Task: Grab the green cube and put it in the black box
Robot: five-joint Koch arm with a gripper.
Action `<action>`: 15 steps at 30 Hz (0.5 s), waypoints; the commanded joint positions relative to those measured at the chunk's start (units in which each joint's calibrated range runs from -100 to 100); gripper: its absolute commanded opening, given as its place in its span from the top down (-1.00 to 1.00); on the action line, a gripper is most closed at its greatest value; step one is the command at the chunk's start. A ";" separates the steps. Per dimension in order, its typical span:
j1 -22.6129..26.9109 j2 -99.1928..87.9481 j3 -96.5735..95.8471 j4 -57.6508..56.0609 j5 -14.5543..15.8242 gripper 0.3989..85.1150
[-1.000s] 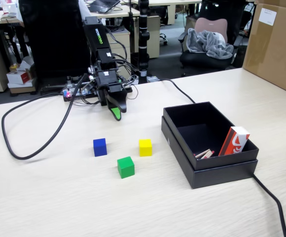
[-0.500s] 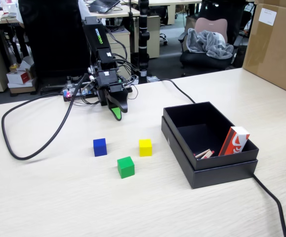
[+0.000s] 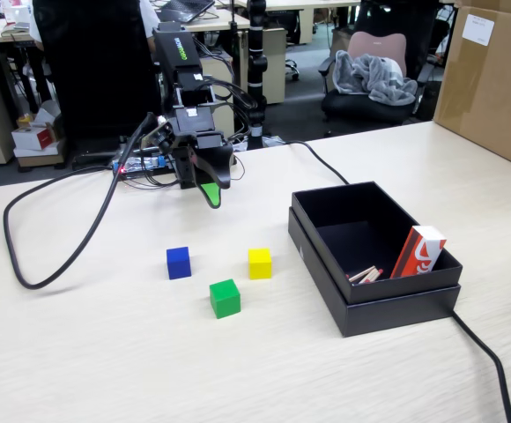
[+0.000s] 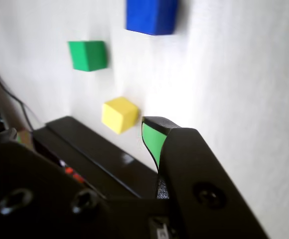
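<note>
The green cube (image 3: 225,298) sits on the pale table in the fixed view, in front of and between a blue cube and a yellow cube; the wrist view shows the green cube (image 4: 87,55) at upper left. The black box (image 3: 374,295) lies to the right of the cubes, and its dark rim (image 4: 99,149) crosses the wrist view. My gripper (image 3: 213,192) hangs above the table behind the cubes, well short of the green cube. It is open and holds nothing. In the wrist view the green pad of one finger (image 4: 153,137) is bare.
The blue cube (image 3: 178,263) and the yellow cube (image 3: 259,263) flank the green one. The box holds a red-and-white packet (image 3: 418,251) and small sticks (image 3: 366,275). A black cable (image 3: 62,256) loops at left. A cardboard carton (image 3: 489,79) stands far right.
</note>
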 commanded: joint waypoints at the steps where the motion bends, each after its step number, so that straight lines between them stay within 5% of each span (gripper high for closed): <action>1: -0.29 6.95 13.96 -6.72 0.78 -0.11; 7: 0.88 26.69 40.08 -26.85 3.27 -0.11; 15: 0.20 46.43 53.22 -29.27 2.34 -0.11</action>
